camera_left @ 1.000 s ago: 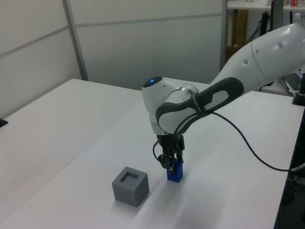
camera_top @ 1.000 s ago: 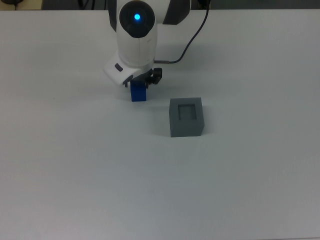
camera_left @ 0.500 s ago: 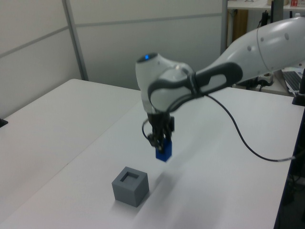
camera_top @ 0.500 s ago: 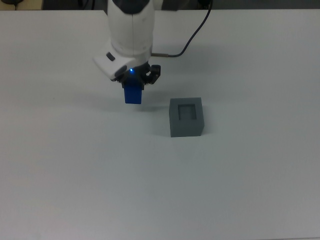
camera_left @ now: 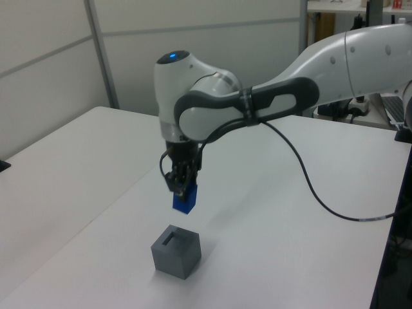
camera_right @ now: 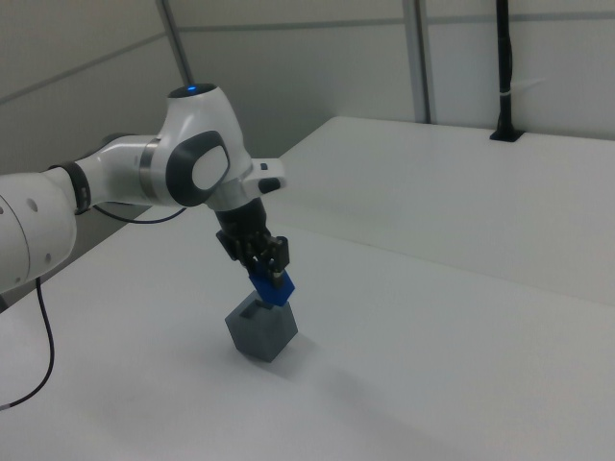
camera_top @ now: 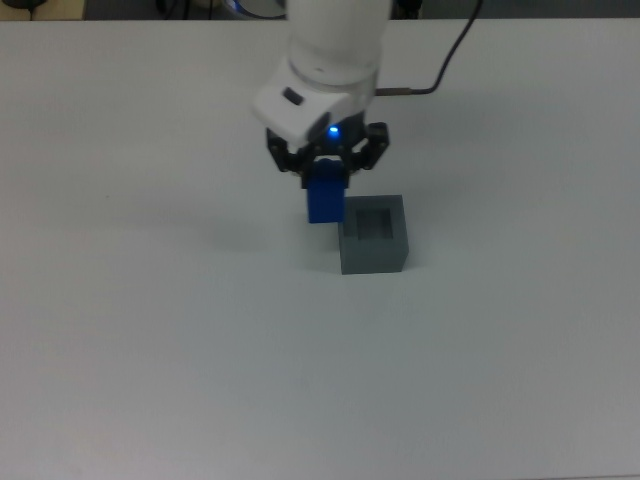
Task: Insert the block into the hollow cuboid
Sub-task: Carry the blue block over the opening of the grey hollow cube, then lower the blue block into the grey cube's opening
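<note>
I saw the gripper [camera_top: 325, 183] pinching the block [camera_top: 324, 201] between its jaws, clear of the table [camera_top: 150, 330]; the hollow cuboid [camera_top: 374, 235] sat just below it.

The white Panda arm [camera_left: 335, 61] reaches in from the left view's right, its forearm stretched level and its wrist [camera_left: 177, 96] bent so that the hand points straight down. A blue light glows on top of the wrist housing. The black two-finger gripper [camera_top: 326, 183] [camera_left: 183, 191] [camera_right: 269, 279] hangs in the air, fingers closed on a blue block [camera_top: 324, 201]
</note>
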Robot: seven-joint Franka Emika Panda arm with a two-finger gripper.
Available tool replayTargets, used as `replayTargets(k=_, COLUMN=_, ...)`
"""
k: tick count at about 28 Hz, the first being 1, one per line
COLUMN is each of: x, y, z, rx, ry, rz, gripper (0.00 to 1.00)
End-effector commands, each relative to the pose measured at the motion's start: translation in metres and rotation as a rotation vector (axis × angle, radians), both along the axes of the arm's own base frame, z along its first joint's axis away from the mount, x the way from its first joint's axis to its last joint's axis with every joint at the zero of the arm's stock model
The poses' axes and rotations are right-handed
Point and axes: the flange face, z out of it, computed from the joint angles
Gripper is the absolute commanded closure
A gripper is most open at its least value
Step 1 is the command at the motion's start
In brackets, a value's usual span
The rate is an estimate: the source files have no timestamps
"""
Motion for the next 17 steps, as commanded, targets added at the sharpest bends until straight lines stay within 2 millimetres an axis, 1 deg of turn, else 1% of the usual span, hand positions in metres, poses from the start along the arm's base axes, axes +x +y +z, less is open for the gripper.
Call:
replayTargets(k=1, x=0.009, y=0.023, z=-0.005, rx=-0.015, ry=-0.013, rz=0.019, gripper=0.59)
replayTargets(k=3, x=0.009, y=0.033, z=-0.01, rx=-0.022, ry=-0.018, rz=0.027, gripper=0.59)
replayTargets(k=11, x=0.007, y=0.042, z=-0.02, rx=-0.016, ry=0.001, rz=0.027, gripper=0.59)
replayTargets(k=13, x=0.007, y=0.043, z=-0.021, rx=-0.013, ry=0.002, rz=0.002, gripper=0.59)
replayTargets(k=17, x=0.008, y=0.045, z=-0.032, rx=-0.011, ry=0.015, rz=-0.085, gripper=0.59)
